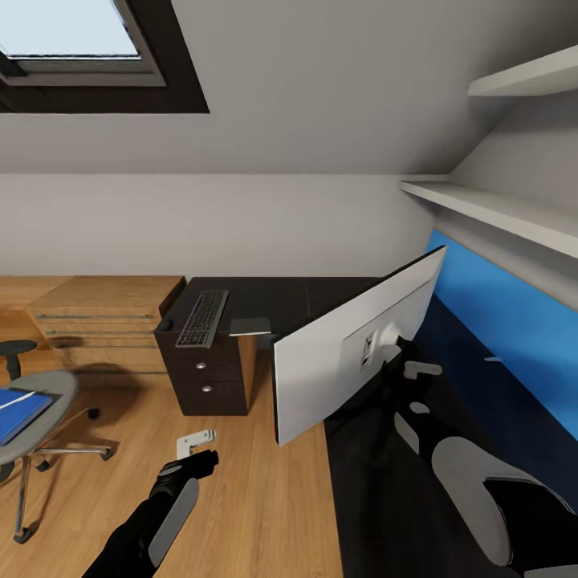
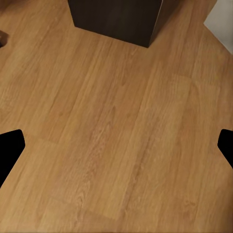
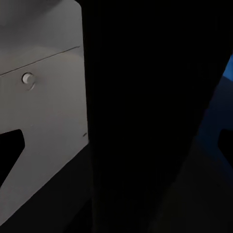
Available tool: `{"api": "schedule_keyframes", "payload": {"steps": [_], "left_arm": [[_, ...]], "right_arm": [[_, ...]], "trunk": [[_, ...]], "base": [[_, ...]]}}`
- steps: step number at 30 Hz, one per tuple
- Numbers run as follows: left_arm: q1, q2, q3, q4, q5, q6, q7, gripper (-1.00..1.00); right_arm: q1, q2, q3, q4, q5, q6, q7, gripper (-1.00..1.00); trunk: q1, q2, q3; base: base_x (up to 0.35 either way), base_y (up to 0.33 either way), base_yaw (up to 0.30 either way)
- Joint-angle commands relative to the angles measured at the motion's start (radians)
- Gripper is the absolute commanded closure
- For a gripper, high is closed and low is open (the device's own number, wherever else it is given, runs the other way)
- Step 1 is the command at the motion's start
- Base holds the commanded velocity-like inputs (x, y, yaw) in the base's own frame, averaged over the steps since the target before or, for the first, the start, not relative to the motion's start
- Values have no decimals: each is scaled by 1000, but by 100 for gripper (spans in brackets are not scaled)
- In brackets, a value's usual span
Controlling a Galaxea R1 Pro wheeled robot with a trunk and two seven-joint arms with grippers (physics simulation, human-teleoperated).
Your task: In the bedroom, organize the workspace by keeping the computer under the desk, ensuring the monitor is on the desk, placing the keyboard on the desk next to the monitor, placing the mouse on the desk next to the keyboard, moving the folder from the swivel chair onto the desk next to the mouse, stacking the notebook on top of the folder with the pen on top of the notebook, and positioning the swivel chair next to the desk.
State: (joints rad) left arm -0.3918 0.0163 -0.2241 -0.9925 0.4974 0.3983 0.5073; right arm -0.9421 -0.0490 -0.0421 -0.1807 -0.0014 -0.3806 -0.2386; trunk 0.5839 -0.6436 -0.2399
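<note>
The monitor (image 1: 337,361) stands tilted on the desk (image 1: 321,293), white back toward me, its left end hanging past the desk edge. My right gripper (image 1: 399,359) is open at the back of the monitor (image 3: 43,111), with the dark stand (image 3: 141,121) between its fingers (image 3: 9,150). The keyboard (image 1: 202,318) lies on the desk's left end. The blue folder (image 1: 20,411) rests on the swivel chair (image 1: 40,401) at the left, a thin white pen (image 1: 16,399) across it. My left gripper (image 1: 199,461) hangs open over the wood floor (image 2: 116,126).
A dark drawer unit (image 1: 207,377) sits under the desk's left end and appears again as the drawer unit (image 2: 116,19). Light-wood cabinets (image 1: 104,317) line the wall on the left. A blue back panel (image 1: 498,313) and white shelves (image 1: 498,213) run along the right. A grey flat item (image 1: 250,325) lies near the keyboard.
</note>
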Motion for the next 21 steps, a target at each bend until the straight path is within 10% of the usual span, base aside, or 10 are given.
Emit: {"api": "schedule_keyframes", "payload": {"steps": [1,21], "left_arm": [[-1,1,-4,-2,9,2,10,-100],[-1,-1,-4,-2,9,2,10,-100]], "right_arm": [[-1,0,-4,1,0,-4,1,-100],[-1,-18,-6,0,-2,-3,-1,-100]], "trunk": [[0,-1,-2],[0,-1,-2]], "base": [[7,0,0],[1,0,0]]}}
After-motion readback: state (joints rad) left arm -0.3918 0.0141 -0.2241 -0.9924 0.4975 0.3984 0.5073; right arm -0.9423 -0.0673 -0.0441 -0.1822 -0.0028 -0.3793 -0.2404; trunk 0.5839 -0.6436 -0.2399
